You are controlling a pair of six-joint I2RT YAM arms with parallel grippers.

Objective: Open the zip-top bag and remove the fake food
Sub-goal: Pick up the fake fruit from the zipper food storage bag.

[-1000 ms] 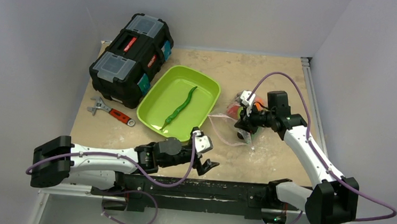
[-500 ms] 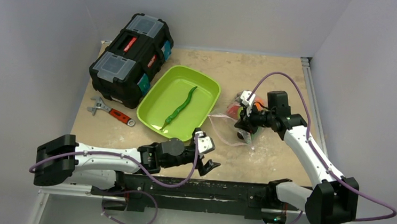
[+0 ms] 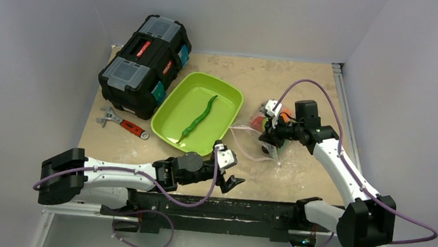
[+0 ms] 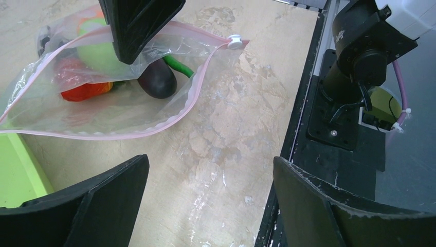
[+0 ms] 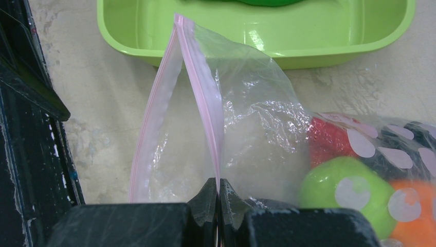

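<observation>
You have a scuffed tan table (image 3: 314,84) carrying the bag (image 3: 242,139) just beyond-right of the left pincer (image 3: 226,168), the tray (image 3: 192,98) beyond it, and the wrench (image 3: 125,124) and toolbox (image 3: 144,64) beyond-left.

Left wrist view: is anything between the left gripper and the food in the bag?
Nothing visible. Only bare table lies between the open left gripper and the zip-top bag's mouth, which the right gripper pinches by its upper lip. The eggplant sits just inside the mouth.

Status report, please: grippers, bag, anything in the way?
Left gripper open, empty. Right gripper shut on zip-top bag lip, mouth open. Fake food inside; one pod in tray. Nothing blocking the mouth.
</observation>
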